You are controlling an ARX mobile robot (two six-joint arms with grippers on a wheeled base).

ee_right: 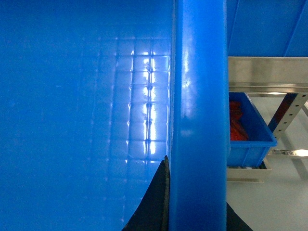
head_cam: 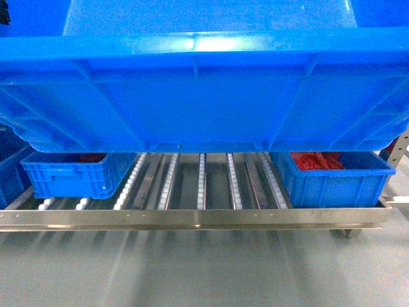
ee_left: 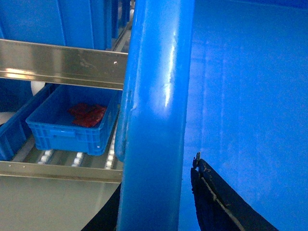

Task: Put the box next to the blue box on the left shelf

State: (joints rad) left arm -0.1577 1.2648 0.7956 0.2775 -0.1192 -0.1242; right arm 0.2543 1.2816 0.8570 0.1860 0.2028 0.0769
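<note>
The box (head_cam: 204,89), a large bright-blue ribbed crate, hangs in the air and fills the upper half of the head view, above the left shelf (head_cam: 192,217) with its lanes of white rollers. My left gripper (ee_left: 155,195) straddles the box's left rim (ee_left: 154,96), one finger (ee_left: 211,197) inside the crate. My right gripper (ee_right: 197,195) clamps the right rim (ee_right: 197,96), its fingers tight on both sides. A small blue box (head_cam: 70,174) holding red stuff stands at the shelf's left; another small blue box (head_cam: 332,176) stands at its right. Bare rollers (head_cam: 201,182) lie between them.
A further blue crate (head_cam: 9,173) shows at the far left edge. A higher metal rail (ee_left: 62,65) of the rack carries more blue crates (ee_left: 82,21). A perforated upright (head_cam: 399,150) stands at the right. Grey floor (head_cam: 192,268) lies before the shelf.
</note>
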